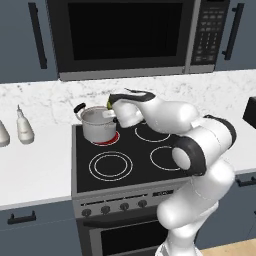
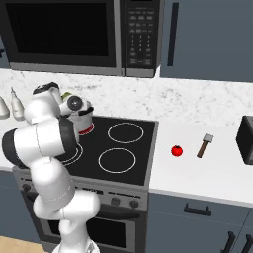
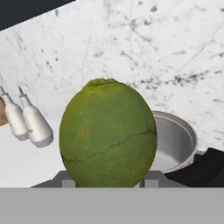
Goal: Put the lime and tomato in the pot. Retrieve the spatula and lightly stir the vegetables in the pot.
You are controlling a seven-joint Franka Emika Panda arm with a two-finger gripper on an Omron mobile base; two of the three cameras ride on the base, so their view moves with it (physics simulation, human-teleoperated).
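Note:
My gripper [image 1: 111, 106] is shut on the lime [image 3: 108, 133], a large green oval that blocks much of the hand view. It hangs just above the right rim of the pot [image 1: 98, 125], a shiny steel saucepot with black handles on the stove's back left burner. In the hand view the pot [image 3: 175, 144] sits open behind and to the right of the lime, and no food shows in the part I can see. On the white counter right of the stove lies the red tomato [image 2: 177, 150], and the spatula [image 2: 204, 145] lies just beyond it.
Two white bottles [image 1: 24, 129] stand on the counter left of the stove. A dark appliance [image 2: 245, 140] sits at the far right of the counter. The microwave [image 1: 125, 35] hangs above the stove, over my arm. The other burners [image 2: 117, 160] are bare.

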